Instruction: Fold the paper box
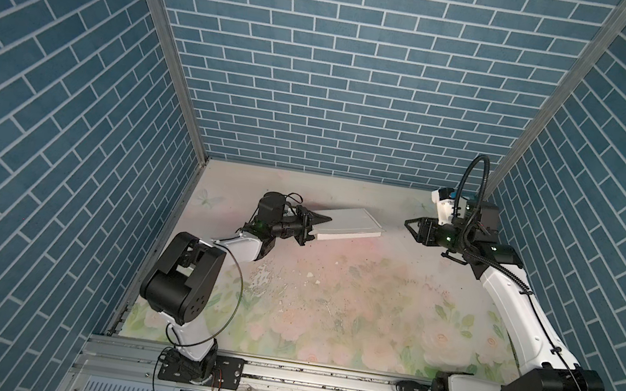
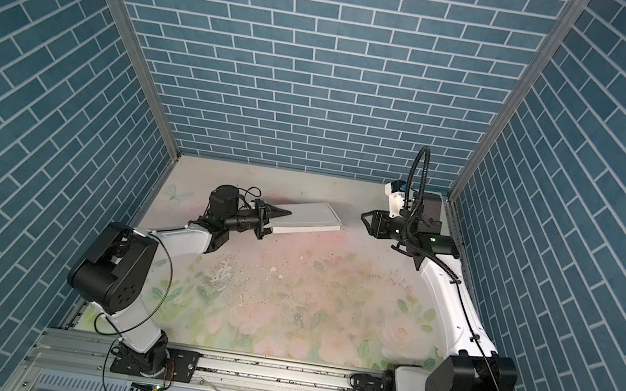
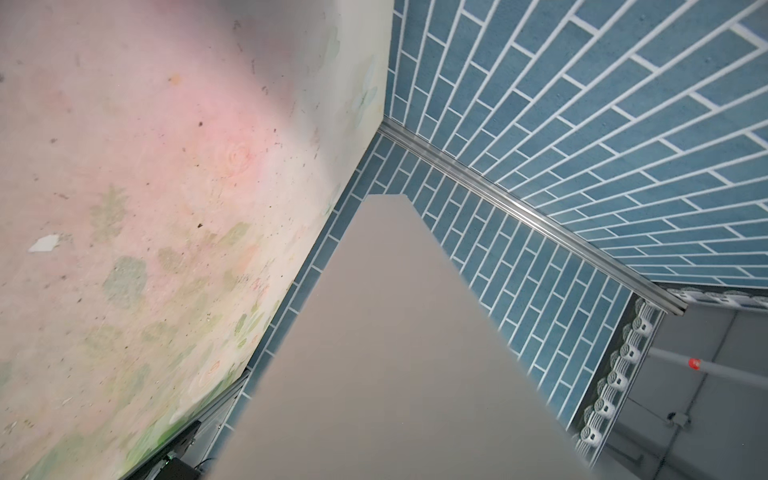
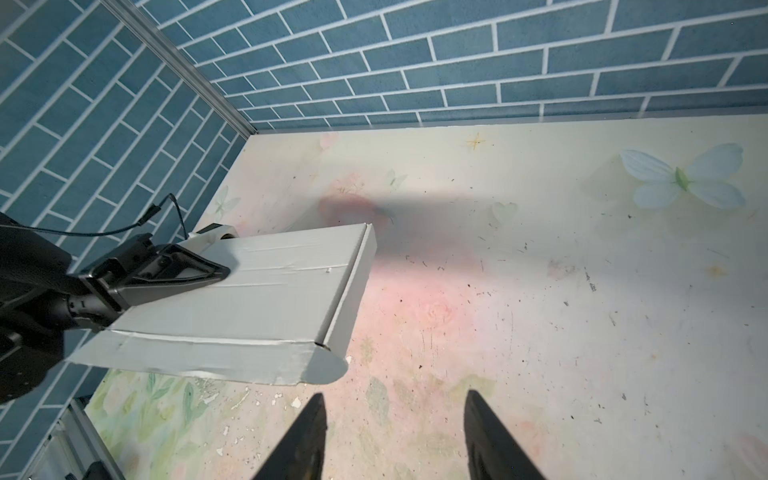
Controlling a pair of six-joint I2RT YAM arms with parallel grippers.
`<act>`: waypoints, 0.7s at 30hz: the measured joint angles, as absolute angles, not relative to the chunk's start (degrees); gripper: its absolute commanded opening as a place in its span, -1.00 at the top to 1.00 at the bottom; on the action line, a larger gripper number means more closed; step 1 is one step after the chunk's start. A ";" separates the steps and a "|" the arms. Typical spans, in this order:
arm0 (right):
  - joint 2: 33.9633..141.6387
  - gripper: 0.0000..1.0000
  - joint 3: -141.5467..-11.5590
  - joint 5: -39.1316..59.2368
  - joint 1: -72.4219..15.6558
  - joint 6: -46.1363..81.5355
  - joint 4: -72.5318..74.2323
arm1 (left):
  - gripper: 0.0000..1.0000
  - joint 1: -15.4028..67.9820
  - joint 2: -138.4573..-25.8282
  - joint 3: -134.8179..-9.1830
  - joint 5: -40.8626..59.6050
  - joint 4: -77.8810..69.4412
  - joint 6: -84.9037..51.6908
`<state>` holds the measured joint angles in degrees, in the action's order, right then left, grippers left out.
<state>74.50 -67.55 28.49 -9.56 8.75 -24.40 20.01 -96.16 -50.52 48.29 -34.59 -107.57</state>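
At the floral table's point(image 1: 330, 291) eleven o'clock the left gripper point(image 1: 319, 229) clamps one end of the folded white paper box point(image 1: 351, 224), which juts toward three o'clock, while the right gripper point(image 1: 411, 230) at two o'clock faces it, jaws parted and empty.

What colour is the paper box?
The paper box is plain white, clearest in the right wrist view.

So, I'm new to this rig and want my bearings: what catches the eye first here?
The white paper box, gripped at one end by the left gripper, juts out above the floral table near the back wall. The right gripper hangs apart from it, fingers spread and empty.
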 measured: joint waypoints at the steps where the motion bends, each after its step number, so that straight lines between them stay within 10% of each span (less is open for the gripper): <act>1: 74.65 0.00 -67.51 28.45 -9.56 8.40 -24.29 | 0.64 20.01 -95.50 -50.52 48.14 -33.12 -107.83; 21: 71.88 -0.20 -52.64 40.12 -10.66 -11.33 -15.20 | 0.73 20.43 -91.53 -42.26 47.13 -33.82 -119.72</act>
